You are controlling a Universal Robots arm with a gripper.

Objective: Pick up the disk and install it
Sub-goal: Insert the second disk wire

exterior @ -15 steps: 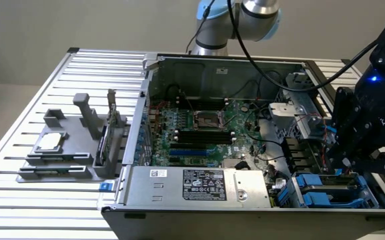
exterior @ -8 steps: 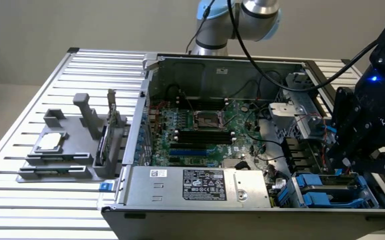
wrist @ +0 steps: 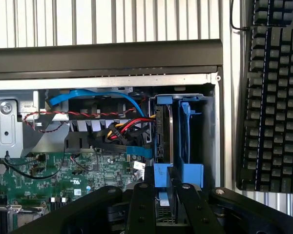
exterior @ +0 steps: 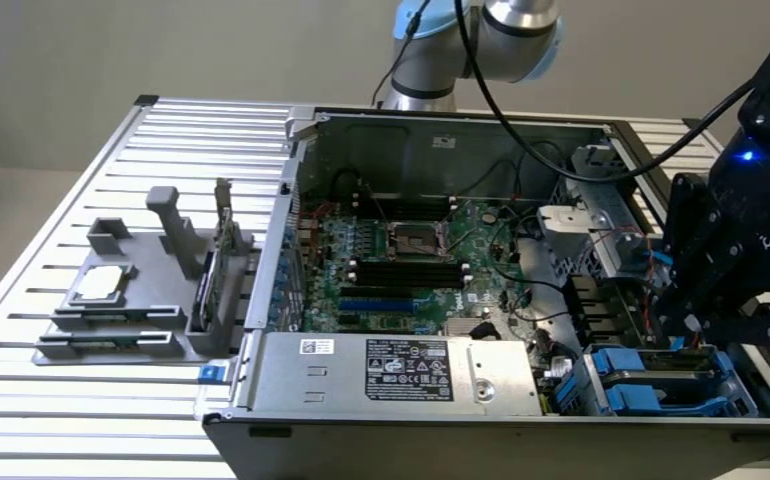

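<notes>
— Not yet holding the disk [wrist: 162, 200], the tool [wrist: 161, 207] has its fingers part open above the blue rails, right over the drive bay [exterior: 659, 385] at the front corner of the computer case [exterior: 358, 440]

— So the pick is done?

— Not yet; the disk is still to be gripped. Seating it calls for keeping the rails square with the bay's blue slots [wrist: 178, 131], clear of the red and blue cables [wrist: 124, 127]
</notes>
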